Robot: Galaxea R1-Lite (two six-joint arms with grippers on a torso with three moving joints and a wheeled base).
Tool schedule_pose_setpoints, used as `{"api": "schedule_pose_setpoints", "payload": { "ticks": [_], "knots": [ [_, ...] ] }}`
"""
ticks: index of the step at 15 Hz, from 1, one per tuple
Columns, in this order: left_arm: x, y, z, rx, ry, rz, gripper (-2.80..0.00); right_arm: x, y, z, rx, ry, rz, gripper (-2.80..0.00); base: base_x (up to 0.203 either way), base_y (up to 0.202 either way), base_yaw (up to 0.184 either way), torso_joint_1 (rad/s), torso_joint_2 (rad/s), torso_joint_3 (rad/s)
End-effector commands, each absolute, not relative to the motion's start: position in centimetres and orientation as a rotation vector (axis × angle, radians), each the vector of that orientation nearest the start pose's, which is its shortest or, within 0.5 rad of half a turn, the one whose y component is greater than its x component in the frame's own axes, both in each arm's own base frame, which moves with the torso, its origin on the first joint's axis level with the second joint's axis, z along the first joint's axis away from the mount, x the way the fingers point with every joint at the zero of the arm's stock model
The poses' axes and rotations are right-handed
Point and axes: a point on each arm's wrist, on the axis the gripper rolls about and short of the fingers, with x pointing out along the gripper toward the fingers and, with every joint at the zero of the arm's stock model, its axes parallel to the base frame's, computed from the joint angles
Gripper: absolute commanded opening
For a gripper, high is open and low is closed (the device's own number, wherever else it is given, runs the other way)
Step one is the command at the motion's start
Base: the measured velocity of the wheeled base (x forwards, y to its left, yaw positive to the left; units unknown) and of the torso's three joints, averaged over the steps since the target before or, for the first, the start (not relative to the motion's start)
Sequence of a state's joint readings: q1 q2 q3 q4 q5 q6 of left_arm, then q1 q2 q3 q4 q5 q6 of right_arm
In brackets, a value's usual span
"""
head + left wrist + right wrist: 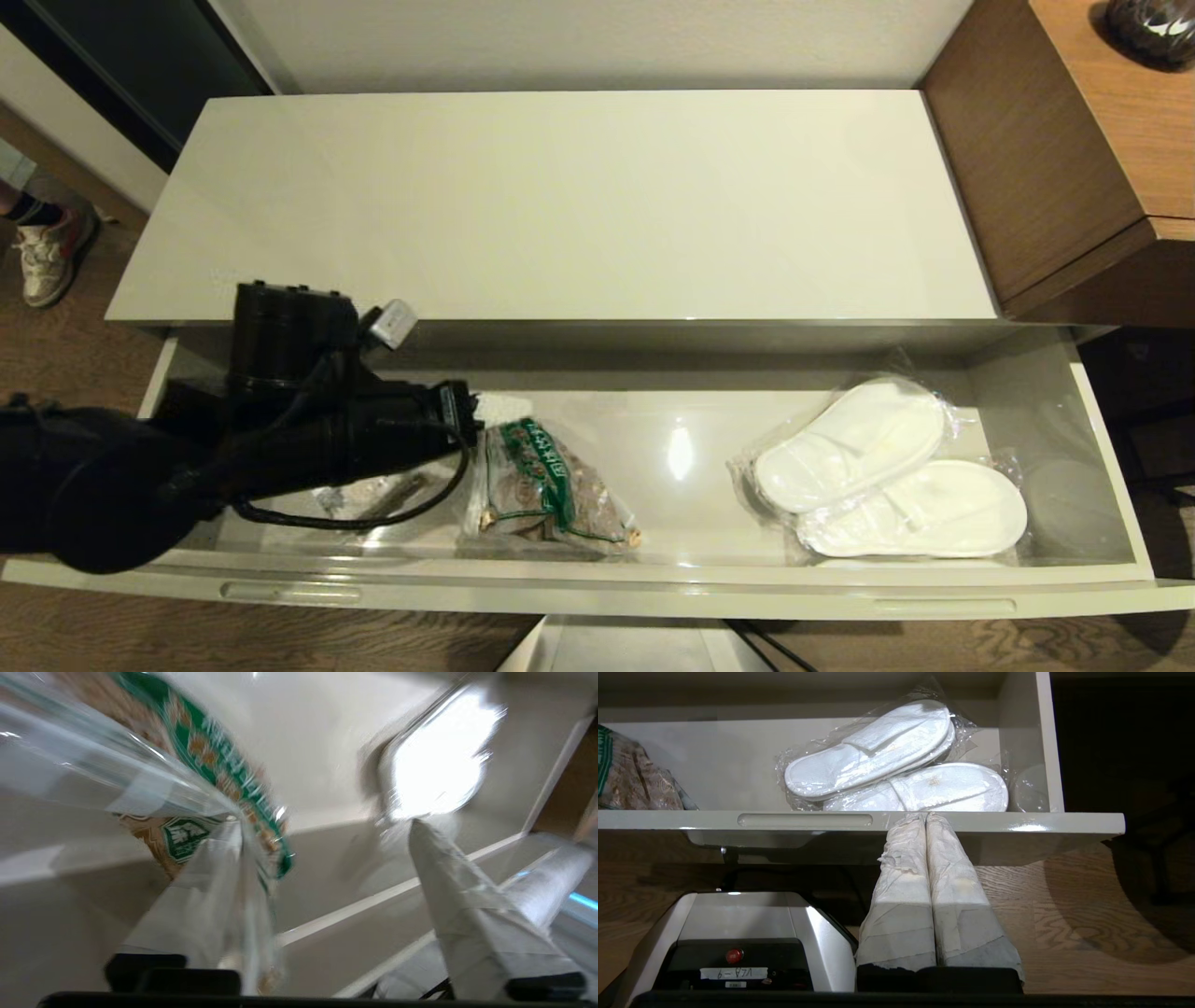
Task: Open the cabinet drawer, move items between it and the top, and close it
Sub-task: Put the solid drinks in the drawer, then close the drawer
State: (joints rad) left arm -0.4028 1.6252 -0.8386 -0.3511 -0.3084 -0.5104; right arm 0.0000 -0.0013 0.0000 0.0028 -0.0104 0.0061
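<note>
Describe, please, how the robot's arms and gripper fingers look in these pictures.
The left arm is matte black and bulky, with a looping black cable. The left gripper and right gripper have tapered fingers wrapped in crinkled off-white tape on black bases.

Clear bag (pixel 546 485) of brown lumps, green band with white characters; white slippers (pixel 887 471); beige-grey drawer (pixel 653 588); cream top (pixel 560 205).

L gripper (pixel 327 826) spread (R (pixel 926 816) pressed together).
</note>
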Motion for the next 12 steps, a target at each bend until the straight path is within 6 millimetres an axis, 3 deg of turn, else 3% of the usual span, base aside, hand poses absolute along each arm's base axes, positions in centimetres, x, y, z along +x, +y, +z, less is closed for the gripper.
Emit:
{"api": "schedule_pose_setpoints", "payload": {
  "ticks": [1, 5, 7, 11, 12],
  "knots": [
    [23.6, -10.4, 22.5, -0.477, 0.485, -0.6, 0.0, -2.4, 0.0, 7.4, 0.006, -0.008, -0.011, -2.8, 0.0, 0.0, 0.0, 0.0, 0.0, 0.0],
    [19.5, -8.8, 25.2, -0.471, 0.492, -0.598, 0.0, -2.4, 0.0, 7.4, 0.006, -0.008, -0.012, -2.8, 0.0, 0.0, 0.0, 0.0, 0.0, 0.0],
    [16.7, -7.6, 25.2, -0.463, 0.565, -0.577, 0.0, -2.4, 0.0, 7.4, 0.006, -0.008, -0.011, -2.8, 0.0, 0.0, 0.0, 0.0, 0.0, 0.0],
    [13.2, -6.2, 20.9, -0.45, 0.742, -0.518, 0.0, -2.4, 0.0, 7.4, 0.006, -0.008, -0.011, -2.8, 0.0, 0.0, 0.0, 0.0, 0.0, 0.0],
    [12.3, -5.8, 20.1, -0.449, 0.759, -0.513, -2.8, -2.4, 0.0, 7.4, 0.006, -0.008, -0.011, -2.8, 0.0, 0.0, 0.0, 0.0, 0.0, 0.0]
  ]
}}
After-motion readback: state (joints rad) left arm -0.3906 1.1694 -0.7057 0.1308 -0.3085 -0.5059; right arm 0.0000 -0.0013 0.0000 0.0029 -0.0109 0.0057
